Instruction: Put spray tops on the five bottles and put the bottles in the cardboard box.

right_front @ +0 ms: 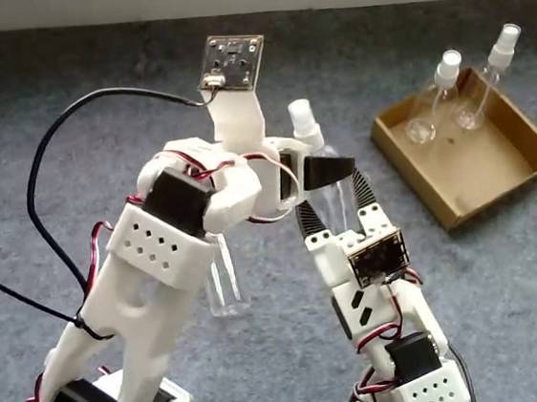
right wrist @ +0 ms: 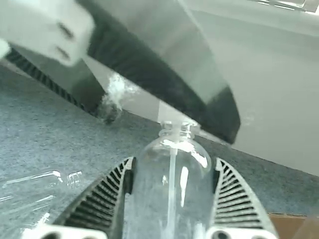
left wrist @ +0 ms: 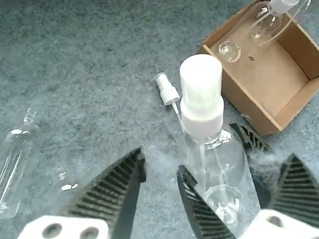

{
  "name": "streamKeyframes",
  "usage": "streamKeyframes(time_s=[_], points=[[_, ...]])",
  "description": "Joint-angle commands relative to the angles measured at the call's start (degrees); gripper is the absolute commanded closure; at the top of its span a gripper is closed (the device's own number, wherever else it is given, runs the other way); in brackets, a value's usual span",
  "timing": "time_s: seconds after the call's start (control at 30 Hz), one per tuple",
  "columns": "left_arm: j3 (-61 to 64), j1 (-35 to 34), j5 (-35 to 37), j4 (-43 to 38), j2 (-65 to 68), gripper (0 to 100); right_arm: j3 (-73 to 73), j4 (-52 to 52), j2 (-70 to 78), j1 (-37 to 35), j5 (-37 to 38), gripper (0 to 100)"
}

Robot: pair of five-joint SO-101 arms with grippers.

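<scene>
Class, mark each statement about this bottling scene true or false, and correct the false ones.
1. Two bottles are in the cardboard box. True.
2. The gripped bottle lacks a spray top. False: the clamped bottle in the right gripper wears a white spray top.
3. A loose spray top lies on the carpet. True.
4. Every bottle on the carpet is capped. False: the lying bottle has a bare neck.
</scene>
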Motion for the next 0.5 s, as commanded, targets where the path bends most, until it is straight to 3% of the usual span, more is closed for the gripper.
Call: streamKeyframes(time_s=[0.0, 0.33, 0.47], points=[[-7.16, -0.66, 0.35, 5.27, -1.01, 61, 7.16, 0.04, -1.01, 0.75, 0.09, 87.2], [-17.36, -9.54, 0.26, 19.60, -1.01, 62, 7.16, 0.04, -0.84, 0.84, 0.09, 87.2], [-18.59, -10.42, 0.35, 24.53, -1.01, 72, 7.08, 0.04, -1.27, 0.84, 0.18, 87.2]])
